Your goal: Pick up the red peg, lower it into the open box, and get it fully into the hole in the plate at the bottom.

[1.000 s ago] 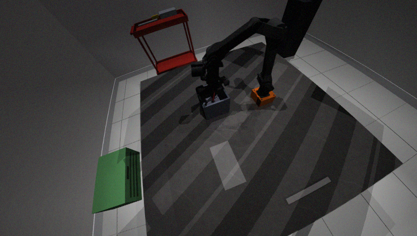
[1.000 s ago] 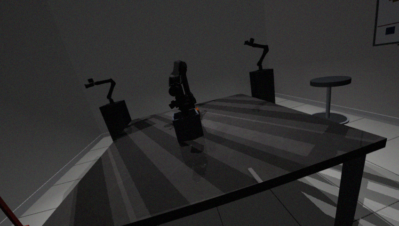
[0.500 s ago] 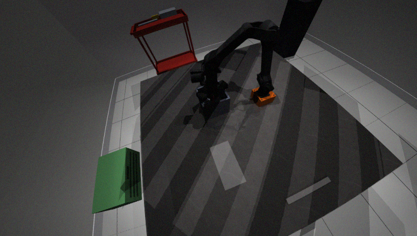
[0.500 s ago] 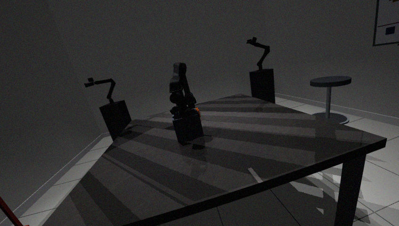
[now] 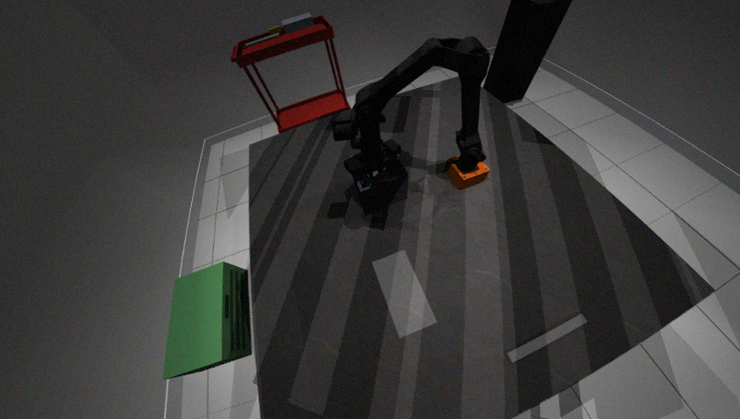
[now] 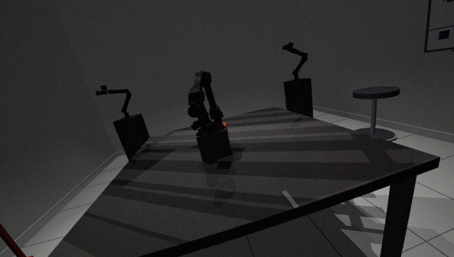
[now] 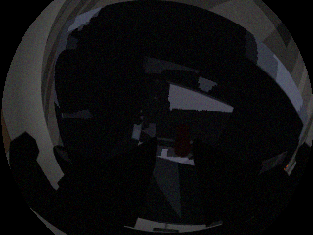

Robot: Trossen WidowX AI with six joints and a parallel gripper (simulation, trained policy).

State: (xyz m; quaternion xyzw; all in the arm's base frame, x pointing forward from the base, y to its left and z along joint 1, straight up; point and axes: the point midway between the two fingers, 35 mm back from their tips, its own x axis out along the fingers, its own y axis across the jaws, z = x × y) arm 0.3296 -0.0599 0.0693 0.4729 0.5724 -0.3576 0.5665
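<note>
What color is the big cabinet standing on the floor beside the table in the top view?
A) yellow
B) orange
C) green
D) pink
C: the cabinet next to the table has a plain green top and dark slots down one side.

Since a second ago, the black jointed robot arm's elbow (image 5: 473, 51) (image 6: 204, 77) has shifted towards the dark open-topped box (image 5: 384, 193) (image 6: 214, 145), now more deeply shadowed.
</note>
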